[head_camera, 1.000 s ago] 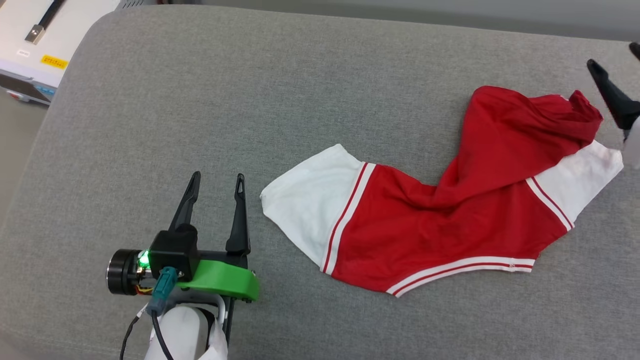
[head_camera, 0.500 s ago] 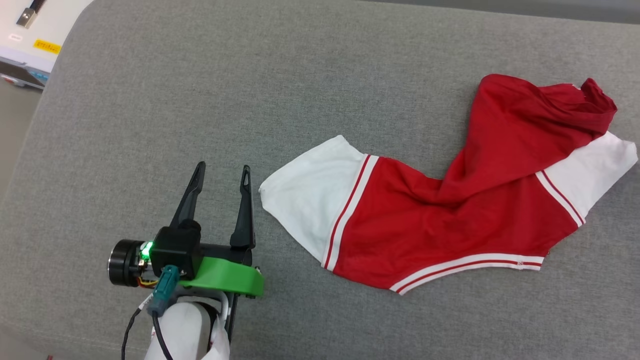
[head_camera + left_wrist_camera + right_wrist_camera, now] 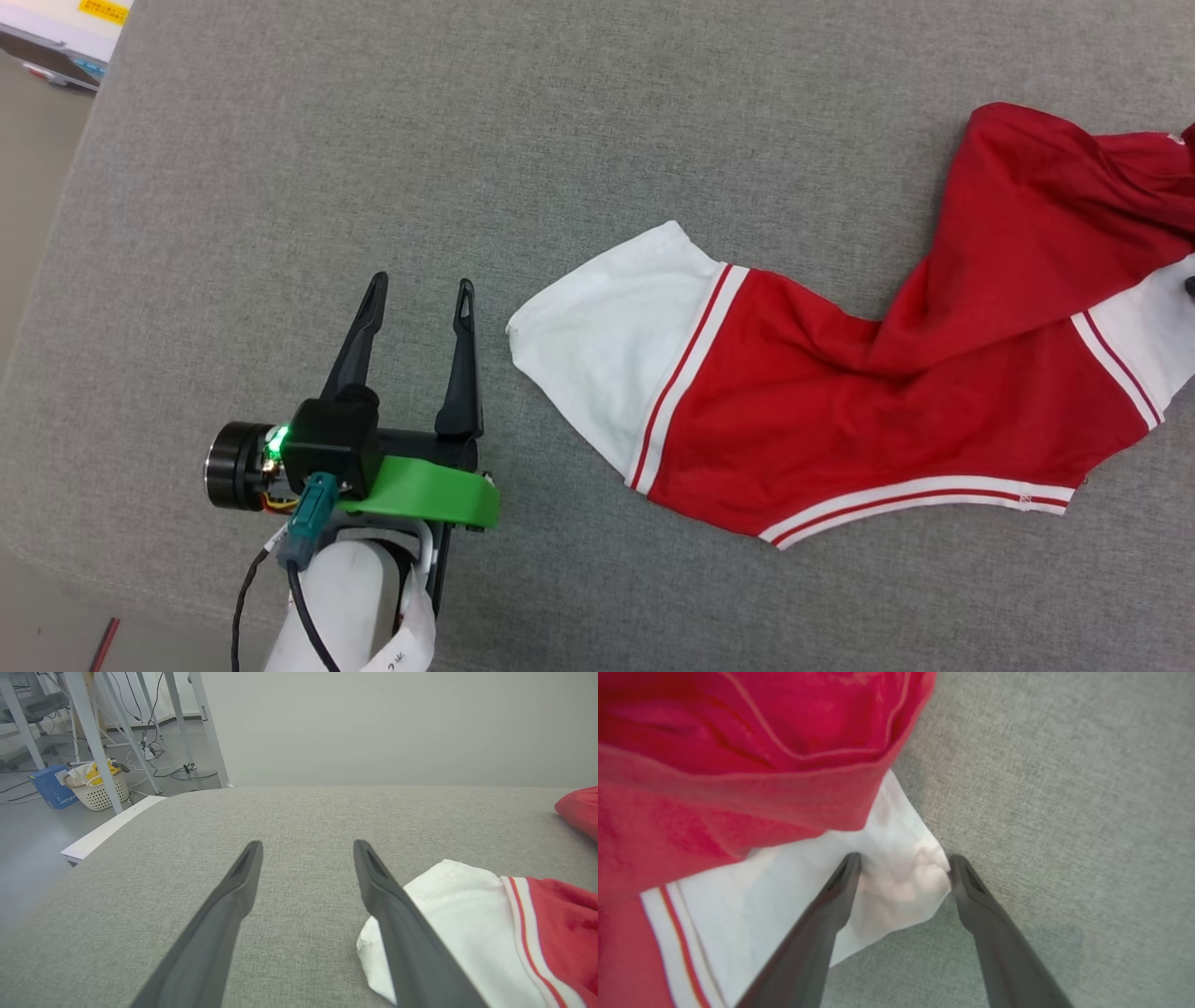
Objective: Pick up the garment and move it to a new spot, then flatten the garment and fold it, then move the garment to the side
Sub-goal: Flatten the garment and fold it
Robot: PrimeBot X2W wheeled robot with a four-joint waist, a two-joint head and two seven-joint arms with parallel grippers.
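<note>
The garment (image 3: 840,411), red with white sleeves and striped trim, lies crumpled on the grey padded surface (image 3: 467,140). Its body is bunched up toward the far right. My left gripper (image 3: 421,282) stands open just left of the near white sleeve (image 3: 607,345), not touching it. In the left wrist view that sleeve (image 3: 467,914) lies beside the right finger of the left gripper (image 3: 307,844). My right gripper (image 3: 904,857) is open, its fingers straddling the corner of the other white sleeve (image 3: 896,877), with the red folds (image 3: 738,788) beyond.
A white device (image 3: 56,28) sits past the surface's far left corner, and bare floor runs along the left edge. In the left wrist view, metal frame legs (image 3: 93,742), a white basket (image 3: 96,791) and a blue box (image 3: 49,791) stand on the floor.
The head camera has shifted, sliding the whole picture. The right gripper has come down from beside the red bunch to the right white sleeve. The left gripper holds its place by the near sleeve.
</note>
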